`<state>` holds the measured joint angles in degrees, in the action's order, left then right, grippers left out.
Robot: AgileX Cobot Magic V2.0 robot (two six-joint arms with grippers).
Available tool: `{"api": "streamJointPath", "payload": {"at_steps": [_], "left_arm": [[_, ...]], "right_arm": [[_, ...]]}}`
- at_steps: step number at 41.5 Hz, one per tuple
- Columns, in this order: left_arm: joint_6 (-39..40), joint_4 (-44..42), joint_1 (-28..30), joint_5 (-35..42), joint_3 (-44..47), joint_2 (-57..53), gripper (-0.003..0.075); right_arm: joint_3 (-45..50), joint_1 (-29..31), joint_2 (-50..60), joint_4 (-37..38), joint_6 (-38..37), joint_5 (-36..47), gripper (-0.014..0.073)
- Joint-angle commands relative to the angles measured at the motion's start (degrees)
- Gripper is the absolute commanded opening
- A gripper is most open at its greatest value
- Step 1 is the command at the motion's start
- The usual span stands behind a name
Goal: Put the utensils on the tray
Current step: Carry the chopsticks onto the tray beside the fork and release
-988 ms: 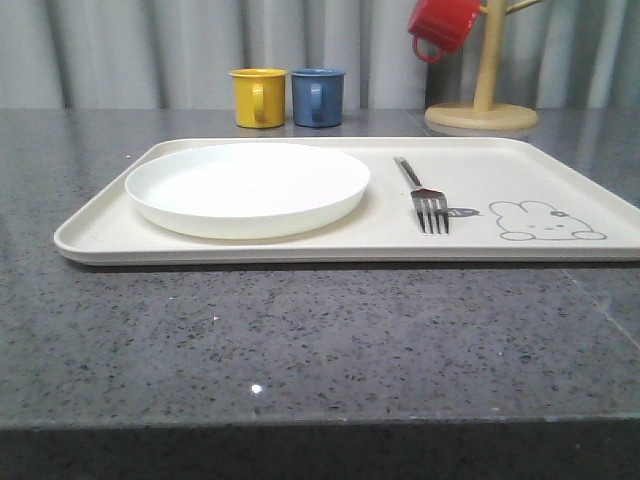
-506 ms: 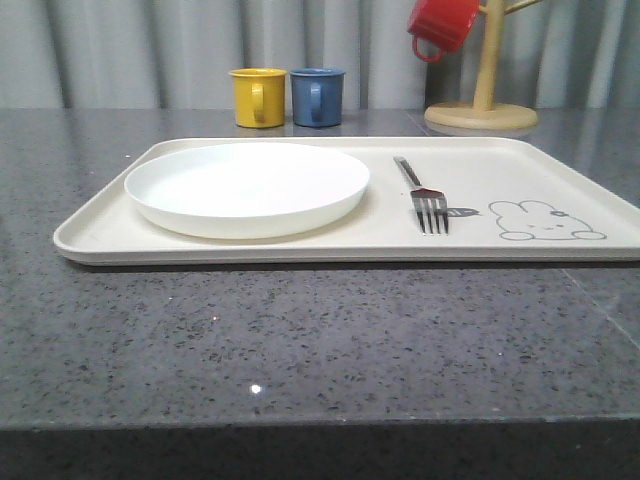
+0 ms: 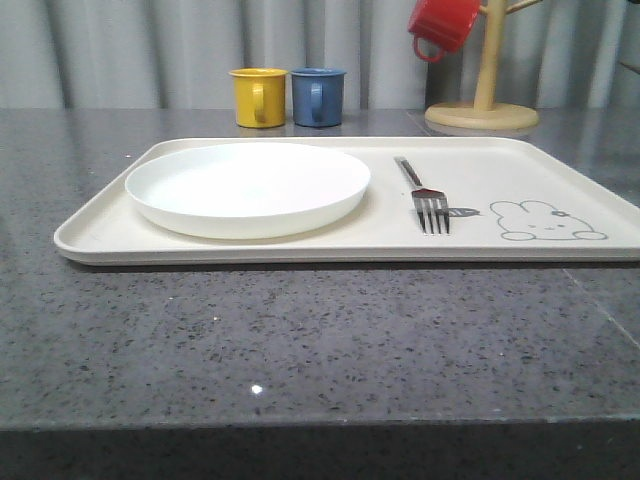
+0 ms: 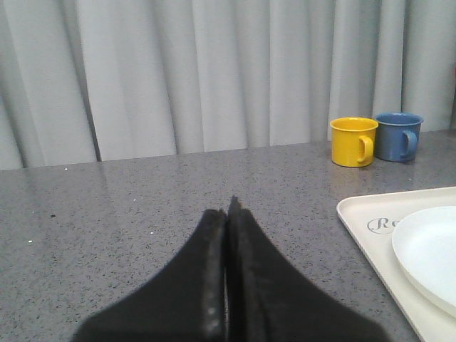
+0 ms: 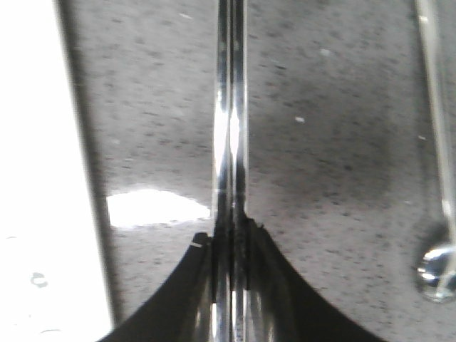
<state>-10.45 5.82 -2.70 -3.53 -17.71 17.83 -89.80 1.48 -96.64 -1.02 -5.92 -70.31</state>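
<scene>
Grey pleated curtain (image 3: 150, 50), speckled grey stone countertop (image 3: 300, 340), glossy reflections

The tray (image 3: 560, 250) runs off the front view's right edge. In the left wrist view the plate (image 4: 427, 253) and the tray's lettering (image 4: 381, 225) are cut off. The spoon (image 5: 436, 271) is blurred, and the chopsticks (image 5: 231, 128) overrun both edges.

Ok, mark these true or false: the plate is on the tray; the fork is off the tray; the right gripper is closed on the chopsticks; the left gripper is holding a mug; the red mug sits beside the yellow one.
1. True: the plate lies on the tray.
2. False: the fork lies on the tray, right of the plate.
3. True: the right gripper is shut on the chopsticks.
4. False: the left gripper is shut and empty.
5. False: the red mug hangs on the wooden stand; the blue mug sits beside the yellow mug.
</scene>
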Motion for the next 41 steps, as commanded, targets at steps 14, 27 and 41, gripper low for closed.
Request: {"api": "streamJointPath", "payload": {"at_steps": [14,27,41], "left_arm": [[0.2,0.5,0.0,4.9,-1.5,0.4,-0.0019],[0.2,0.5,0.0,4.9,-1.5,0.4,-0.0019],[0.2,0.5,0.0,4.9,-1.5,0.4,-0.0019]], "right_arm": [[-2.0,-14.4,2.8,-4.5,-6.9,-2.7,-0.0046],[-2.0,-20.2,2.8,-4.9,-12.4,1.3,-0.0046],[-2.0,-20.2,-0.3,-4.2,-13.1,2.1,-0.0046]]}}
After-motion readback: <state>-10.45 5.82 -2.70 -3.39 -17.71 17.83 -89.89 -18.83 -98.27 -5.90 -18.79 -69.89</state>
